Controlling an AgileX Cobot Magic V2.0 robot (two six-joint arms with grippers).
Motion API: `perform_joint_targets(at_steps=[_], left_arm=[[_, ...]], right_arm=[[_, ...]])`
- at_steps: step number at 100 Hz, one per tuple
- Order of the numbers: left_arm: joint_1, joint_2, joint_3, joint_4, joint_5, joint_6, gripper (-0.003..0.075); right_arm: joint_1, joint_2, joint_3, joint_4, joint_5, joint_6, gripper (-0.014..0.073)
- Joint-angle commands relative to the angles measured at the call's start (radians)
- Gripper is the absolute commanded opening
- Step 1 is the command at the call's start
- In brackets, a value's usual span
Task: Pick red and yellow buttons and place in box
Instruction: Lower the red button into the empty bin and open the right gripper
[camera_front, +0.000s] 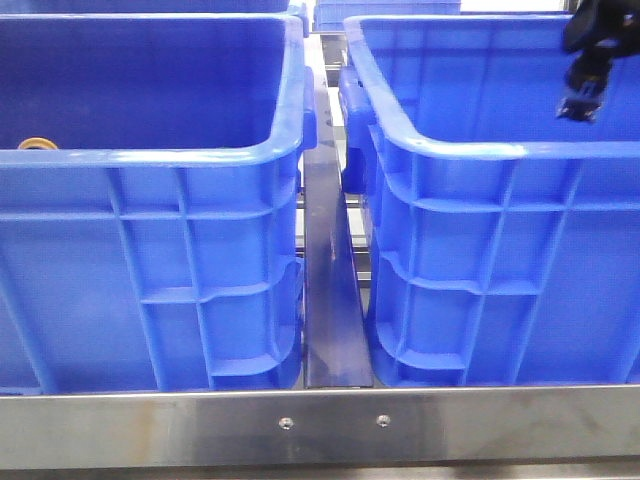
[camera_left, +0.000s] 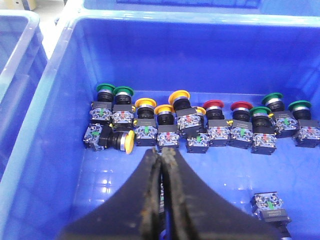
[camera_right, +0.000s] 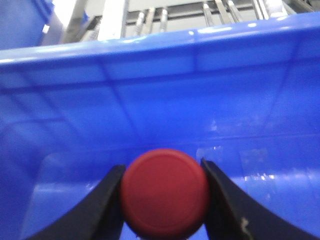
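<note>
Right wrist view: right gripper (camera_right: 165, 200) clamps red button (camera_right: 165, 192) above box (camera_right: 150, 100). Lower before releasing; left gripper (camera_left: 162, 162) sits closed, empty.

Your right gripper (camera_right: 162, 200) has bare floor ahead in the right crate (camera_front: 480, 150). In the left crate (camera_left: 45, 150), a row of push buttons (camera_left: 200, 125) crowds the far wall; the near floor lies mostly open, one stray switch block (camera_left: 270, 206) aside.
</note>
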Motion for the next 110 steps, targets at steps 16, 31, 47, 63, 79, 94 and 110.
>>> perform_joint_targets(at_steps=[16, 31, 47, 63, 79, 94, 110], left_arm=[[0.002, 0.003, -0.027, 0.002, -0.073, -0.011, -0.0019], [0.002, 0.003, -0.027, 0.002, -0.073, -0.011, -0.0019], [0.002, 0.003, -0.027, 0.002, -0.073, -0.011, -0.0019], [0.002, 0.003, -0.027, 0.002, -0.073, -0.011, -0.0019], [0.002, 0.003, -0.027, 0.003, -0.073, -0.011, -0.0019], [0.002, 0.003, -0.027, 0.003, -0.073, -0.011, -0.0019], [0.002, 0.003, -0.027, 0.003, -0.073, -0.011, -0.0019]], right_arm=[[0.001, 0.164, -0.161, -0.020, -0.036, -0.016, 0.0180], [0.017, 0.227, -0.204, -0.020, -0.051, -0.016, 0.0180], [0.062, 0.260, -0.217, -0.035, -0.119, -0.016, 0.0180], [0.080, 0.312, -0.217, -0.035, -0.173, -0.016, 0.0180], [0.080, 0.359, -0.217, -0.035, -0.141, -0.016, 0.0186], [0.080, 0.358, -0.215, -0.021, -0.073, -0.016, 0.0267], [0.080, 0.357, -0.215, -0.013, -0.065, -0.016, 0.0461]])
